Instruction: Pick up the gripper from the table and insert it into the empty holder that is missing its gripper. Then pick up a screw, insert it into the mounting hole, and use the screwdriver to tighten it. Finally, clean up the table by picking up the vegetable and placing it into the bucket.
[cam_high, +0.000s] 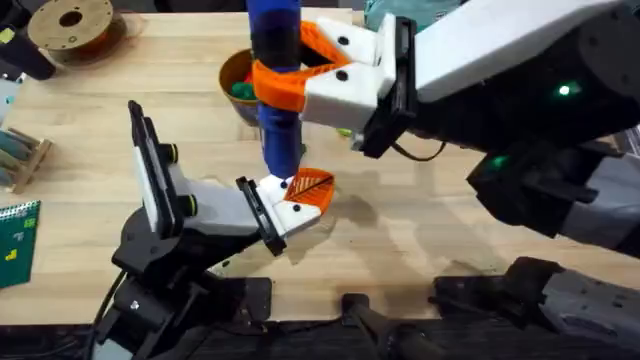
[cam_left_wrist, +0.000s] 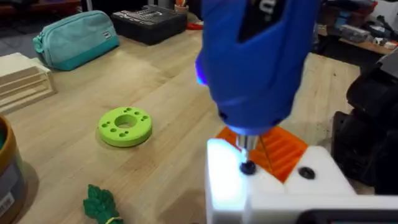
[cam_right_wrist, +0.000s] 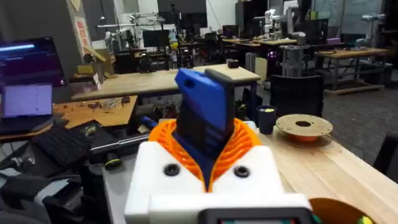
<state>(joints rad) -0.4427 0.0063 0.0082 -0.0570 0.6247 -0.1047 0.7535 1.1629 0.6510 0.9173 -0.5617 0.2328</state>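
Note:
My right gripper is shut on a blue electric screwdriver and holds it upright over the table's middle. In the left wrist view the screwdriver points down with its bit on a dark screw, set in the white body of my left gripper. An orange ribbed pad shows just behind the bit, and a second screw sits beside it. The right wrist view has the screwdriver clamped between orange pads. A green vegetable lies on the table near the brown bucket.
A green disc with holes lies on the wood. A teal pouch, a black case and wooden blocks sit farther off. A filament spool, a wooden rack and a green spiral notebook line the left side.

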